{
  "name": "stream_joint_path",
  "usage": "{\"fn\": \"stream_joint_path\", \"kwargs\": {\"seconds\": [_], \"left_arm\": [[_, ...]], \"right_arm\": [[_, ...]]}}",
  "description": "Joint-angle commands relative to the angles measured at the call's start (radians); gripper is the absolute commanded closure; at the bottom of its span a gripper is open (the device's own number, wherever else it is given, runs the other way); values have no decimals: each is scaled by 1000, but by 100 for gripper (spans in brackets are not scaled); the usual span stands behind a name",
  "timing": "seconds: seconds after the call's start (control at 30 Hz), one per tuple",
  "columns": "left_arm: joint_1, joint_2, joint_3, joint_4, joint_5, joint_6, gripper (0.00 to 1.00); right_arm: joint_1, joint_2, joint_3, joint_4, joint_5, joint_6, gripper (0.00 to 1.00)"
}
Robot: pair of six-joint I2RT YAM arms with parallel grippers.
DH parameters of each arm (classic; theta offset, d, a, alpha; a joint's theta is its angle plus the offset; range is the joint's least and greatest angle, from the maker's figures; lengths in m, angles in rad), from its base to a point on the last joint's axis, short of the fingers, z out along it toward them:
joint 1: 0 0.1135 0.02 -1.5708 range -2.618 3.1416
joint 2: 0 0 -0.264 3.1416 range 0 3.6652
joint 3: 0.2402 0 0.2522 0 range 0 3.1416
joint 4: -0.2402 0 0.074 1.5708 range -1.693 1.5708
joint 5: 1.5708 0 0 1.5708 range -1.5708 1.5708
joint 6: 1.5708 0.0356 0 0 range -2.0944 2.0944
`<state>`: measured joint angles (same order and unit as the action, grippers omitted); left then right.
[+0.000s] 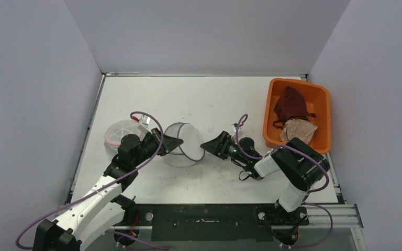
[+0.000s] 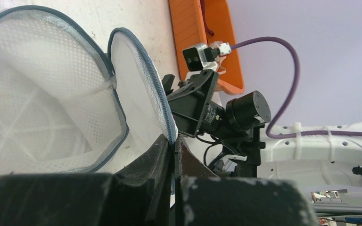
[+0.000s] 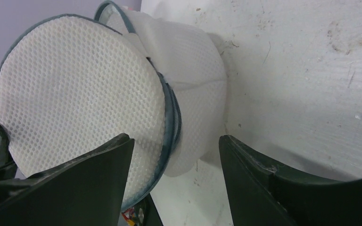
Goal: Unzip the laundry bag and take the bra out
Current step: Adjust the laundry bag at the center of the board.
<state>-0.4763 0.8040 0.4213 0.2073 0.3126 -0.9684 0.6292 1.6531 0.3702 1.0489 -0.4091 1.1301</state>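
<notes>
1. Far left on the desk (image 1: 214,99) lies a flat round mesh pouch (image 1: 116,134) with red trim, close beside the left arm's wrist.
2. The left end effector (image 1: 179,142) has its fingers (image 2: 158,160) pressed together, pinching the blue-grey zipper rim (image 2: 166,113) of the bag's round flap (image 2: 134,80). From its own camera the rim runs straight down into the closed pinch.
3. The laundry bag (image 1: 186,149), a white mesh cylinder, stands upright in the middle of the desk, between the 2 end effectors. It is unzipped, and the flap stands swung away from the mouth. The left wrist camera looks into the open body, where I see only white mesh and pale ribs. I cannot tell whether anything is tucked deeper inside.
4. The right end effector (image 1: 205,145) is spread wide and holds nothing. It sits just beside the bag's right side. In its own camera the flap's edge and the bag body (image 3: 193,89) show in the gap between the 2 dark fingers (image 3: 245,165). I cannot tell whether it touches the mesh.
5. At the right edge of the desk sits an orange bin (image 1: 270,112). A dark red bra (image 1: 290,104) lies in it, with a pale beige bra (image 1: 298,129) at the nearer end, the 2 touching.
</notes>
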Motion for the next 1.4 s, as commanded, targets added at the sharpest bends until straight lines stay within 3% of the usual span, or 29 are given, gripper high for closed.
{"fn": "stream_joint_path", "kwargs": {"seconds": [0.0, 0.27, 0.5, 0.77, 0.93, 1.17, 1.37], "left_arm": [[17, -27, 13, 61, 38, -5, 100], [36, -48, 14, 26, 48, 11, 100], [49, -53, 5, 19, 51, 13, 100], [63, -64, 4, -14, 45, 24, 100], [67, -58, 7, -46, 26, 55, 100], [51, -18, 12, -42, 16, 56, 100], [-52, 46, 47, -15, -111, 98, 100]], "right_arm": [[-11, 89, 24, 277, -22, 101, 35], [-12, 191, 46, 419, -29, 163, 58], [-2, 222, 87, 422, -59, 176, 60], [-14, 196, 66, 414, -76, 166, 92], [-41, 10, 18, 70, -67, -20, 95], [-36, -390, 67, -655, 85, -348, 95], [-32, -527, 93, -948, 164, -473, 95]]}}
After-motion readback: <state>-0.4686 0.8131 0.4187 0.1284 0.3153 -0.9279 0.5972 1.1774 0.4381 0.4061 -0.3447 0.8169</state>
